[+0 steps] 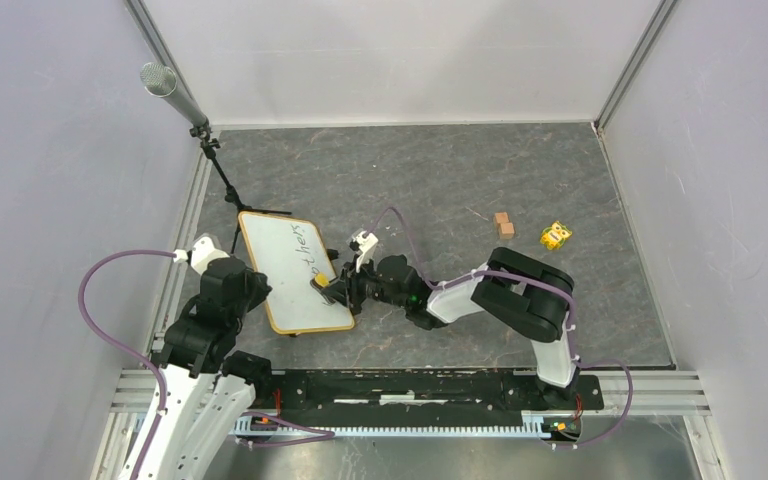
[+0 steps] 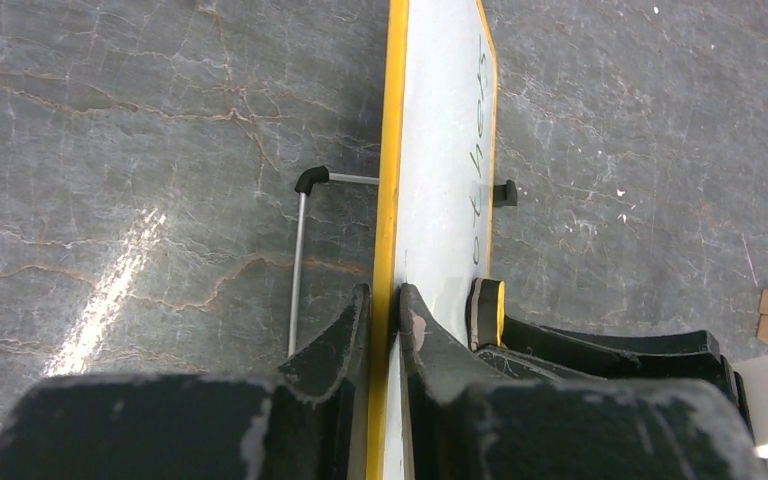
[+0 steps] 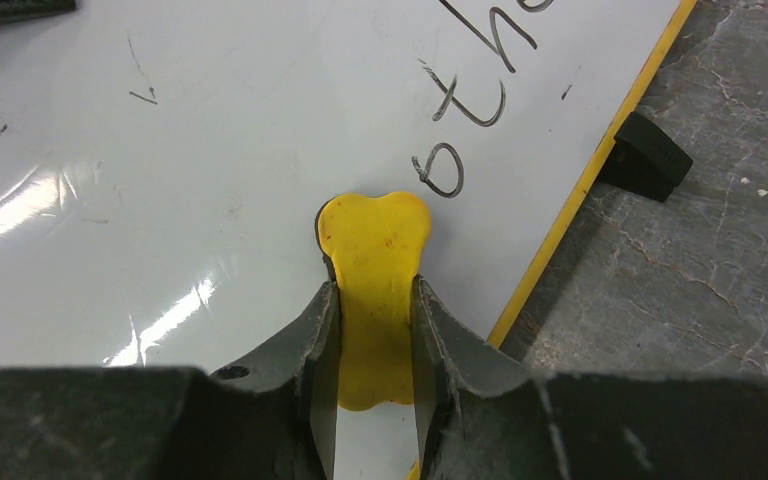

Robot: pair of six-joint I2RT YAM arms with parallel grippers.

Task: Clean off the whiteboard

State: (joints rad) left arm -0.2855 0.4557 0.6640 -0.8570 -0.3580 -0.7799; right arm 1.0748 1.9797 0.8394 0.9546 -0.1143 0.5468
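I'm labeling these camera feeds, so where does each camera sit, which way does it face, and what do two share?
Top external: above and behind the arms, looking down at the table; both arms show, left end effector and right end effector at the whiteboard.
Left wrist: on the left arm, looking along the whiteboard's edge; its fingers clamp the yellow frame.
Right wrist: on the right arm, facing the whiteboard's surface; its fingers hold a yellow eraser.
Shared: both wrist views show the handwriting and the eraser.
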